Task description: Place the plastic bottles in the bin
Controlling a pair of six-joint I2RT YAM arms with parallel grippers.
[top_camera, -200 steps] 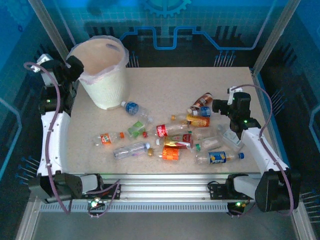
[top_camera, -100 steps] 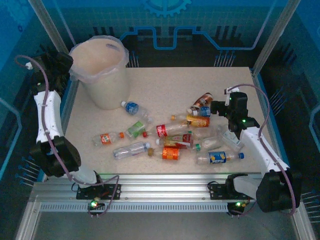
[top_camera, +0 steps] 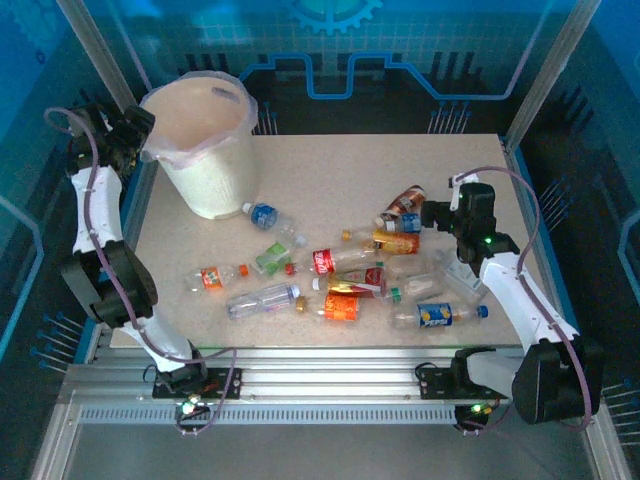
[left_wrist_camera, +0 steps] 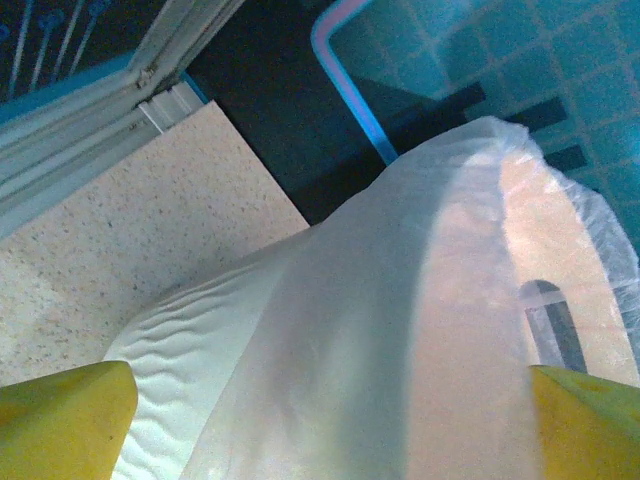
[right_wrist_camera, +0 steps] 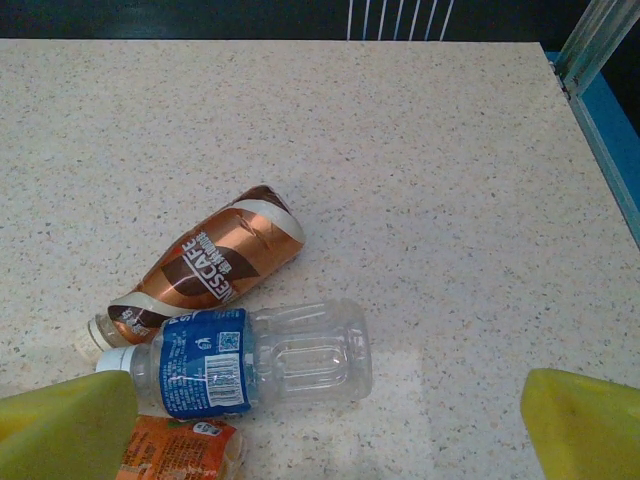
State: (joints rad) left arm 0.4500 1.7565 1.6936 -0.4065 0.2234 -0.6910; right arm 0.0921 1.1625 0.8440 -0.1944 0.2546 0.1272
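Observation:
The bin, a white bucket lined with a thin bag, stands at the table's far left. Several plastic bottles lie across the middle of the table, among them a blue-labelled one near the bin's base and a red-labelled one. My left gripper hangs open beside the bin's left rim. In the left wrist view the bin wall lies between the yellow fingertips. My right gripper is open and empty, just right of a brown bottle and a blue-labelled clear bottle.
An orange-labelled bottle lies just below the blue-labelled one by my right gripper. A Pepsi bottle lies near the front right edge. Metal frame posts rise at the back corners. Bare tabletop stretches to the right of the bin along the far edge.
My left arm has come down, its gripper shifting sideways while staying by the bin's rim. The right gripper has barely moved.

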